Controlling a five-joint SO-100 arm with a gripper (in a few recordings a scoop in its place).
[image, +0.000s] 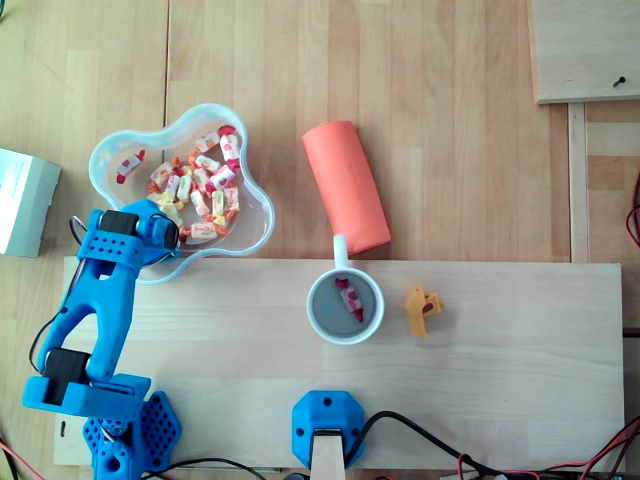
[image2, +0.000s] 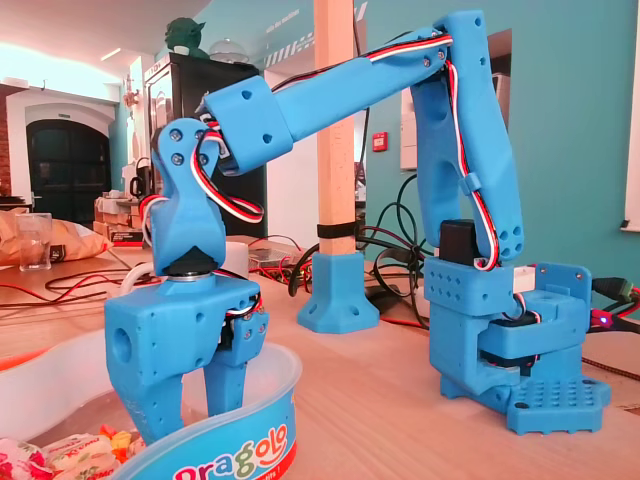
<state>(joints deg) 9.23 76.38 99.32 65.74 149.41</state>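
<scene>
- In the fixed view the room runs from a dark arched doorway (image2: 62, 160) and a clear glass (image2: 33, 240) on the left to a teal wall (image2: 575, 100) on the right.
- In the overhead view a pale wooden board (image: 500, 380) lies on a wood-plank table (image: 450, 100), with a white box (image: 22, 200) at the left edge.
- The blue gripper (image2: 205, 408) points straight down into the bowl (image: 257, 225). Its jaws are slightly spread with nothing visible between them.
- The sweets (image: 200, 185) lie heaped in the bowl at the board's far-left edge, their long axes pointing every way.
- The bowl's rim (image2: 230, 447) reads "ragolo"; its first letter is cut off.
- To the right are an orange roll (image: 345, 185), its axis slanting up-left to down-right, a cup (image: 318, 322) holding one sweet (image: 350, 298), and a small orange piece (image: 422, 310).
</scene>
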